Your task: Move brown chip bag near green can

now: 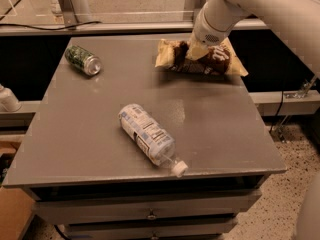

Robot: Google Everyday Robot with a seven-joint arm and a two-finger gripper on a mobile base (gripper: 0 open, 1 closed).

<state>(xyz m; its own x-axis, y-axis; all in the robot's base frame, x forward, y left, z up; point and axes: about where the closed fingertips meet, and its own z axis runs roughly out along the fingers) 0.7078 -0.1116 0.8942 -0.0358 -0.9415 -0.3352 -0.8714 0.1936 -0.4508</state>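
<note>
The brown chip bag (216, 59) is at the far right of the grey table (225, 129), dark brown with white lettering and pale tan ends. My gripper (194, 51) comes down from the upper right on the white arm and is shut on the bag's middle-left part, hiding some of it. The green can (82, 60) lies on its side at the far left of the table, silver end toward the front right. It is well apart from the bag, about a third of the table's width away.
A clear plastic bottle (147, 134) with a white-blue label and white cap lies on its side near the table's front middle. Drawers sit under the tabletop. A glass-fronted rail runs behind the table. Speckled floor lies to the right.
</note>
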